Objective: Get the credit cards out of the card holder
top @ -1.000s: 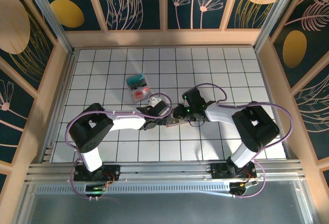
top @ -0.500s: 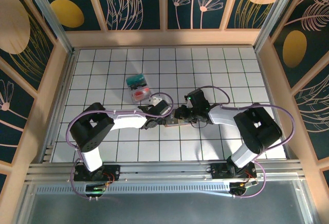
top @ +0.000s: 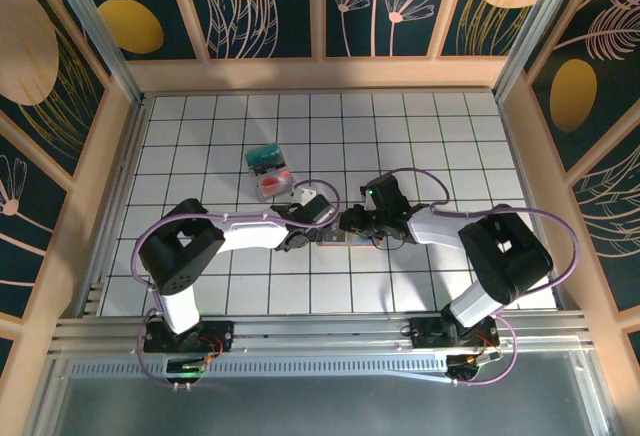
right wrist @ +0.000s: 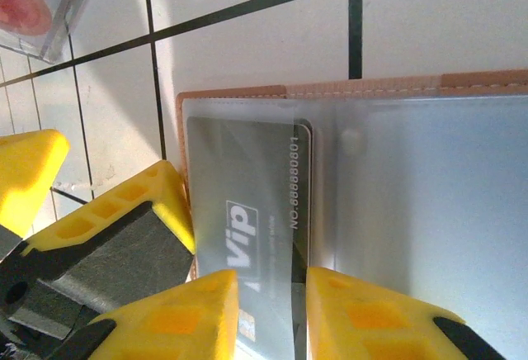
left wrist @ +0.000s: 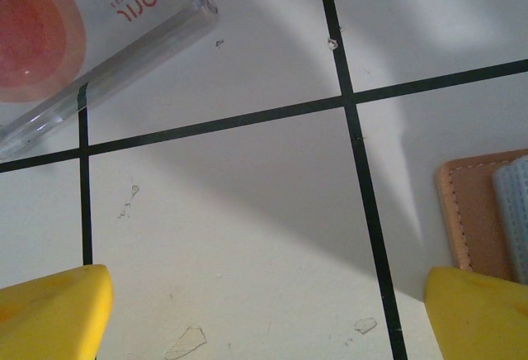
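White tile with black grid lines makes up the worktop [top: 430,146], scuffed and flecked when seen close. Wood-framed walls [top: 270,6] stand on three sides, with dark teal panels, gold ovals and pale line-drawn plants. A grooved metal rail [top: 300,341] runs along the near edge, where my arms are bolted.

Count: two arms, two hands, one card holder, one card in sight, two clear cases.

Card holder [top: 335,240]: lies open and flat near the worktop's middle, between my two hands. Right wrist view shows it [right wrist: 429,211] with a salmon-tan stitched border and a blue-grey inside.

Card [right wrist: 247,211]: grey, lettered "Vip", with a number along one edge. It sits at the holder's left end under a clear sleeve.

Right hand [right wrist: 272,319]: narrow. The two yellow tips are low over the card's near end, and the card's face shows through the slim gap. I cannot tell whether they pinch or merely press.

Left hand [left wrist: 264,319]: wide, nothing held, bare tile between the tips. The holder's corner [left wrist: 474,211] lies just beside the right tip. From the right wrist, its fingers [right wrist: 157,195] sit just beside the holder's left edge; contact unclear.

Cases: the teal one [top: 264,156] is just behind the red one [top: 272,183], to the far left of the holder and apart from it. The red one [left wrist: 74,38] has small print on its lid.
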`<state>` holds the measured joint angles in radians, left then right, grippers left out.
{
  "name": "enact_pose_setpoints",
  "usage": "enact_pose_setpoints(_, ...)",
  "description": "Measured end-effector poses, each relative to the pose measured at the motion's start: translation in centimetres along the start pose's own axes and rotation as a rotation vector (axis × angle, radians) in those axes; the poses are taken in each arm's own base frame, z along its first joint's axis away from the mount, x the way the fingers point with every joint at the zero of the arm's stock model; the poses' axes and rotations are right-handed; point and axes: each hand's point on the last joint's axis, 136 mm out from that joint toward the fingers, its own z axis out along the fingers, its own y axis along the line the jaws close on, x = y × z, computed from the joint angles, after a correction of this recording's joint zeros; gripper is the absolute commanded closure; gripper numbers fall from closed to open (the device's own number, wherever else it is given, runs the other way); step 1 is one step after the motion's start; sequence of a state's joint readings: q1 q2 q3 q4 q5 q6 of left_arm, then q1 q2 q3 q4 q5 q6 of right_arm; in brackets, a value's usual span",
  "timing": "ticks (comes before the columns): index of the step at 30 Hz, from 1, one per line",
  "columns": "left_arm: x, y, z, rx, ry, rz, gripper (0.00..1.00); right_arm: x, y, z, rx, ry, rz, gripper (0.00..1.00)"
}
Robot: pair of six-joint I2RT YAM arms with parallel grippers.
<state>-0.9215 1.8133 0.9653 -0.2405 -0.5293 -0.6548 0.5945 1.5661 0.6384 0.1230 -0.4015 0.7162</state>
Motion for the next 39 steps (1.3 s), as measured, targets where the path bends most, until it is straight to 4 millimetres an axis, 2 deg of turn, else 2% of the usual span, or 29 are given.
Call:
enact_pose_setpoints(16,0.05,-0.02,0.05,0.000,0.001,0.000,0.04,0.20,-0.50,0.62,0.015,0.009,0.004,0.67)
enact_pose_setpoints(25,0.06,-0.01,0.07,0.000,0.002,0.000,0.05,0.17,-0.50,0.75,0.019,0.009,0.001,0.73)
enact_pose_setpoints(39,0.08,-0.07,0.07,0.003,0.003,0.000,0.05,0.07,-0.30,0.50,0.020,0.002,-0.005,0.75)
